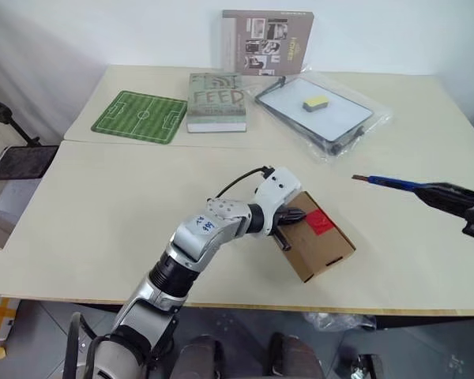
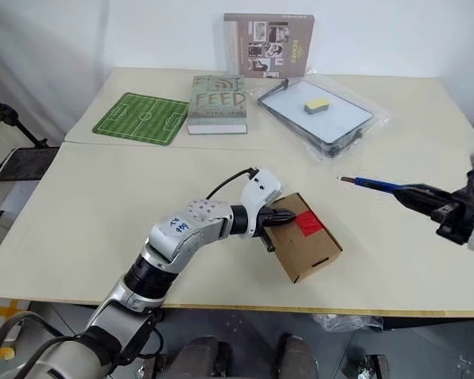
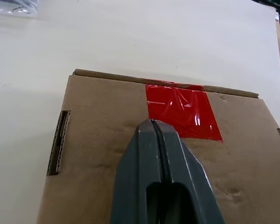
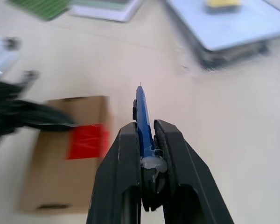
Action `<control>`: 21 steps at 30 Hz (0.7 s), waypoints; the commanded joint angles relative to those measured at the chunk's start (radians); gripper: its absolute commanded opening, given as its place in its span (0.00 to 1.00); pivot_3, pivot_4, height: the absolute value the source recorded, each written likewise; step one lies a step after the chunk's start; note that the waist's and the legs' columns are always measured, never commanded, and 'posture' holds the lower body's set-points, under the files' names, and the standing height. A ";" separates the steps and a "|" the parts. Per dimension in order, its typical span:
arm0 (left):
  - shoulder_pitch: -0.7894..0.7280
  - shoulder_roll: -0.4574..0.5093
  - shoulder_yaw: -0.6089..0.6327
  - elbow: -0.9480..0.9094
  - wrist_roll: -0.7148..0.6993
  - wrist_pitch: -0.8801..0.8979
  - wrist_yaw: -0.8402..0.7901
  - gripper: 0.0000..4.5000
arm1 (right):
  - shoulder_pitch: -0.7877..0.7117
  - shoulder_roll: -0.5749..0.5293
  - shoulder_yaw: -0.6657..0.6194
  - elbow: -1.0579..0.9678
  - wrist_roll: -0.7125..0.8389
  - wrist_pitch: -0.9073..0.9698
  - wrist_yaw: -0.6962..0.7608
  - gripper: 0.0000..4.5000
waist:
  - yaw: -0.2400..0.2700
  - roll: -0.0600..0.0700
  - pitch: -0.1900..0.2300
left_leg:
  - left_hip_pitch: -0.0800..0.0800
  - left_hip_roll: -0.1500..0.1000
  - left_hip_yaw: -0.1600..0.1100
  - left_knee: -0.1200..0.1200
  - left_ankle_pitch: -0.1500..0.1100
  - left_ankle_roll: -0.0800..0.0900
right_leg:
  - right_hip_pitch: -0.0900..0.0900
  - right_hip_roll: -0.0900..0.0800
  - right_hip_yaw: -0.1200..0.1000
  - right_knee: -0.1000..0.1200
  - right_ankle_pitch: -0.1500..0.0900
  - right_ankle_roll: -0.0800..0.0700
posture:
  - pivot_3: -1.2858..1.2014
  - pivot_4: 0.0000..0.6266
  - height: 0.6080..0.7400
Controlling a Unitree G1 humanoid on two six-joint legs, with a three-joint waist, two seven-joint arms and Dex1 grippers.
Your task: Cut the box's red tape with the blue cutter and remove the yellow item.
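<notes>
Clearly, the small brown cardboard box [image 1: 314,241] is lying flat near the front edge of the pale wooden table [image 1: 103,205], with the bright red square of tape [image 3: 183,111] stuck over the seam on its top face. The left gripper [image 3: 154,128] is pressing its clenched black fingers down on the box lid, just short of the red tape, so it is pinning the carton rather than grasping anything. The right gripper [image 4: 147,135] is hovering well to the right of the box, squeezing the slim dark blue cutter [image 1: 391,182], whose thin tip is pointing back toward the box.

The box looks light and likely to slide, so holding it down seems wise. The corrugated card is probably stiff but dentable, and the glossy tape thin and easy to slit along the seam. The cutter looks slender and smooth, so it may twist in the fingers; a grip near its rear end seems workable, though a push could tilt it.
</notes>
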 commanded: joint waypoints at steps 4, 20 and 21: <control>0.009 0.010 -0.017 0.077 0.049 0.022 0.015 0.00 | 0.013 0.200 0.127 0.142 -0.155 -0.254 -0.031 0.04 | -0.003 0.002 -0.001 | 0.001 0.000 0.001 0.000 0.000 0.000 | -0.001 0.000 0.001 0.000 0.000 0.000 | 0.52 0.24 1.00; -0.010 0.013 0.162 -0.058 -0.051 0.087 -0.011 0.00 | -0.002 0.252 0.177 0.282 -0.271 -0.420 -0.059 0.71 | -0.020 0.008 0.001 | -0.001 0.000 0.002 -0.001 0.000 0.000 | -0.003 0.000 0.001 0.001 0.000 0.000 | 0.52 0.24 1.00; -0.012 0.019 0.174 -0.074 -0.062 0.098 -0.018 0.00 | 0.004 0.236 0.183 0.266 -0.275 -0.415 -0.051 0.78 | -0.023 0.009 0.002 | -0.002 0.000 0.002 -0.001 0.000 0.000 | -0.004 0.000 0.001 0.001 0.000 0.000 | 0.52 0.24 1.00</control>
